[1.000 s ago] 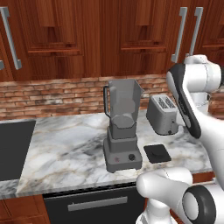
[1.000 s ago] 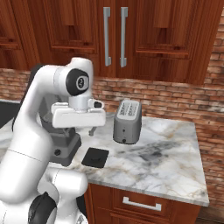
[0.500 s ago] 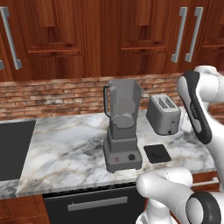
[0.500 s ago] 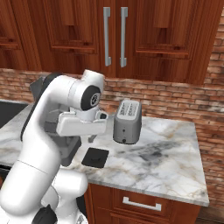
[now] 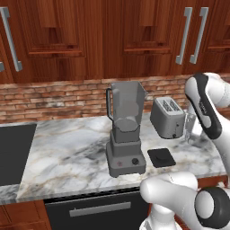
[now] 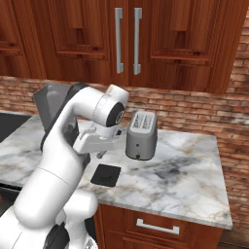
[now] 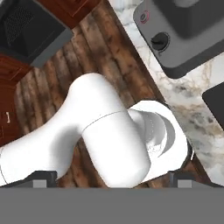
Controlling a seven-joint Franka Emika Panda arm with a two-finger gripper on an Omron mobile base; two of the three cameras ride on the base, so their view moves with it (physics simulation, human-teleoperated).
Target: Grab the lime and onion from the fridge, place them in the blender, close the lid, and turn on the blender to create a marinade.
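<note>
- I'm parked at the counter with the blender [image 5: 125, 130] mid-counter, its jar open on top and something roundish visible inside; the lid [image 5: 161, 157] lies flat just to its right, near the toaster [image 5: 168, 117].
- Lime, onion and fridge aren't where I can place them.
- The jaws are open.
- Risk: the folded arm sits close to the toaster, so a wide swing could clip it or the jar.
</note>
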